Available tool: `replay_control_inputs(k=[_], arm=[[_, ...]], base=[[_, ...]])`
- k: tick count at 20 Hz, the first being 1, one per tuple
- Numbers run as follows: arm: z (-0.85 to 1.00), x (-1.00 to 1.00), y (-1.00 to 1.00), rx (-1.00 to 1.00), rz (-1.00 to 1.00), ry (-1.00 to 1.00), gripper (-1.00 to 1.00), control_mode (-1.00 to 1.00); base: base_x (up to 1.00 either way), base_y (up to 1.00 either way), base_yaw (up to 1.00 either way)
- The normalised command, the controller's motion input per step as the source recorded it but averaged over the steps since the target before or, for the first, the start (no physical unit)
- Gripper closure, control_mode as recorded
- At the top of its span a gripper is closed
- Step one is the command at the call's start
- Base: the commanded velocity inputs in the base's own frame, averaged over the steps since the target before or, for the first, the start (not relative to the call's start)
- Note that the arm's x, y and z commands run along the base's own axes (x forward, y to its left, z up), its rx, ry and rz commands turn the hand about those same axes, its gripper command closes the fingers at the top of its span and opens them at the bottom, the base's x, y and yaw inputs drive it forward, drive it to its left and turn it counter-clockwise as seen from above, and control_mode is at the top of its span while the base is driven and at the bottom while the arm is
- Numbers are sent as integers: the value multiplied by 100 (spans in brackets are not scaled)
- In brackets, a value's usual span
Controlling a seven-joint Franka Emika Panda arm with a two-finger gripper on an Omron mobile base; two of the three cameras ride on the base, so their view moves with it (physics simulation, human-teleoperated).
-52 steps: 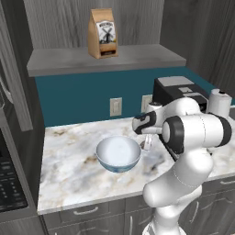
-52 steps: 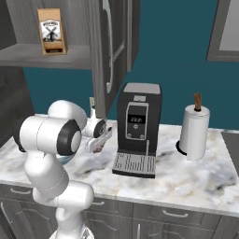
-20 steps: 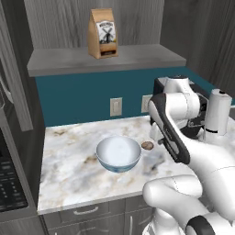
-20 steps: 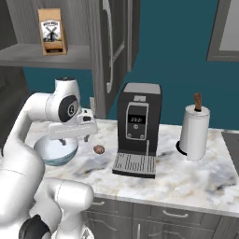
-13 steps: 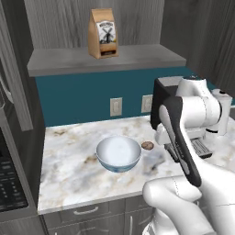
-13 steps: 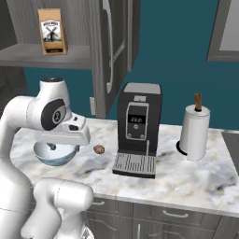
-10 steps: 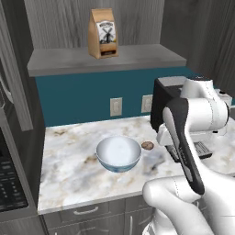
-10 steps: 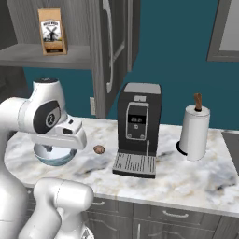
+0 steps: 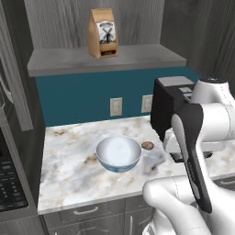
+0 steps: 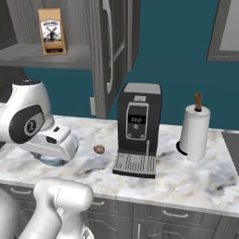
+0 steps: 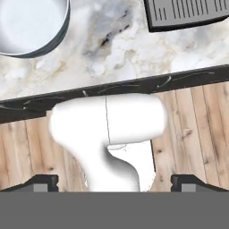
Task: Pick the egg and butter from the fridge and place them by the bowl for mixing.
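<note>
Sitting beside the bowl (image 9: 118,153), the egg (image 9: 147,145); shelf bag's (image 9: 103,33) label unreadable.

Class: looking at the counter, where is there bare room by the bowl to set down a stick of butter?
Bare marble lies left and in front of the bowl, out to the counter edge. Right of the bowl is tighter: the egg sits there, then the coffee machine.

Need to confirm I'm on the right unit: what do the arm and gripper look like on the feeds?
Glossy white rounded arm with dark grey-black joint bands and a dark strip along one link. The gripper has two small dark, blocky fingertips. No cables visible.
</note>
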Motion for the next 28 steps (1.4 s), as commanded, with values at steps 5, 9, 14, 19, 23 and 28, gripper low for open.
replay_control_inputs(k=[5, 9, 14, 19, 23, 28], arm=[[5, -18, 21, -3, 0, 1, -100, -100], [19, 0, 10, 0, 3, 6, -100, -100], [1, 0, 9, 0, 0, 3, -100, -100], [0, -4, 0, 0, 0, 2, -100, 100], [0, 0, 0, 0, 0, 0, -100, 100], [0, 0, 0, 0, 0, 0, -100, 100]], base=[[0, 0, 0], [0, 0, 0], [0, 0, 0], [-7, 0, 0], [-90, -5, 16], [-49, -1, 81]])
